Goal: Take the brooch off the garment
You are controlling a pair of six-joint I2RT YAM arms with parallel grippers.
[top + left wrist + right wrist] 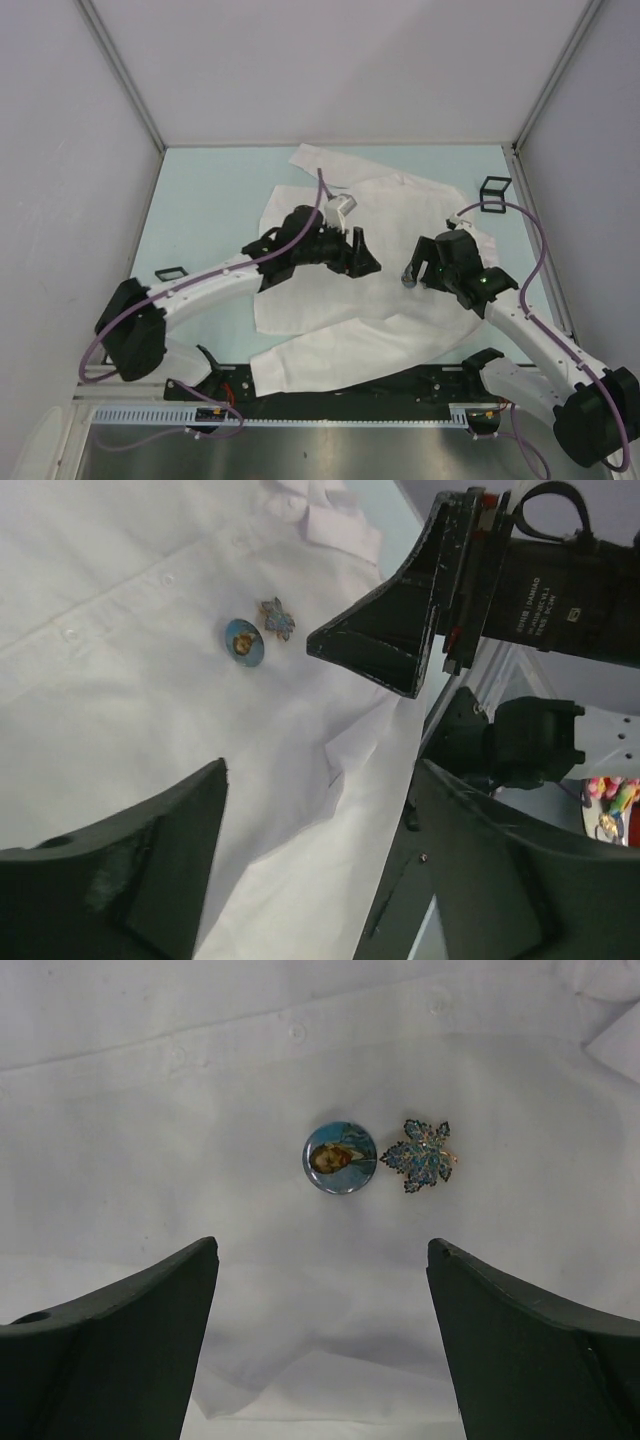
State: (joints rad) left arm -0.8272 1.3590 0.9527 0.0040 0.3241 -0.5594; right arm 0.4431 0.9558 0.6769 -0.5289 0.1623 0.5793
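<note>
Okay, nearest us the garment (320,350), a white shirt, has one sleeve lying along the near edge of the table (210,190), and its body spreads flat over the middle. Over the body we see the left gripper (358,258) and the right gripper (410,277), pointing toward each other but apart. Both have their jaws spread wide with nothing between them, and neither touches the pins.

In the right wrist view the brooch (422,1155), a blue-and-gold leaf shape, sits on the shirt front beyond the fingertips. It is just right of a round blue badge (340,1157), close to it but apart. The button strip (297,1033) runs past them further out.

The left wrist view shows the same pair, with one right finger (390,640) hanging just beside them. We can't tell its height over the cloth. Farther on is the other sleeve, and a black wire frame (495,193) stands at the far right of the table.
</note>
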